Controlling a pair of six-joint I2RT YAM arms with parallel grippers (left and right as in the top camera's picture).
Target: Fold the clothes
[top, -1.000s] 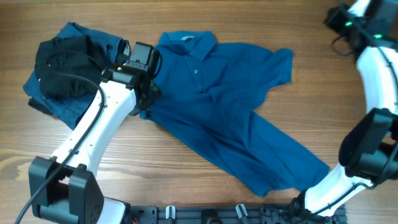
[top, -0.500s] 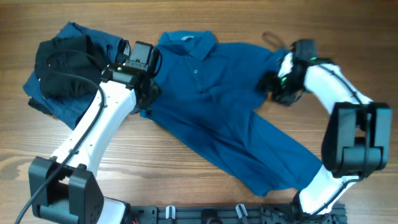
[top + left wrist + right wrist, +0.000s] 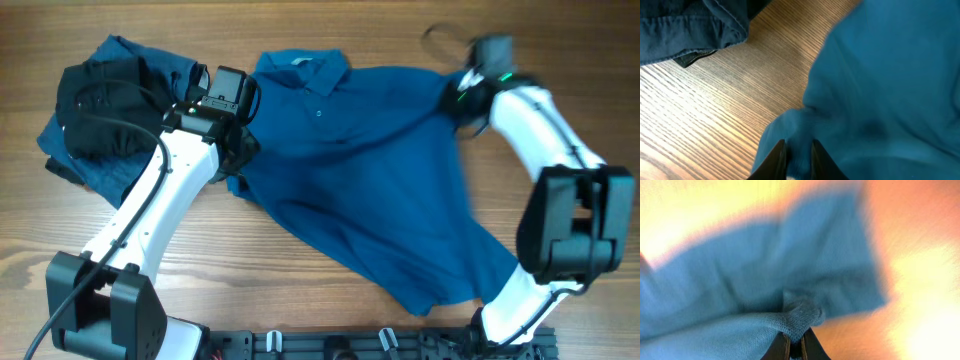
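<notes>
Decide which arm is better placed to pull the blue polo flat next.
Right, likely: the right gripper, jaws shut on the blue polo shirt at its sleeve, has table beyond to pull toward.

Nothing readable is showing up anywhere: no lettering is coming through on the blue polo shirt [image 3: 350,160], the darker garments [image 3: 100,110] or the table [image 3: 300,25].

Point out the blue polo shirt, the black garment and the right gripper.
blue polo shirt [image 3: 350,190], overhead view, chest below the placket.
black garment [image 3: 120,90], overhead view, middle of its crumpled heap.
right gripper [image 3: 796,347], right wrist view, between the fingers, pinching shirt fabric.
</notes>
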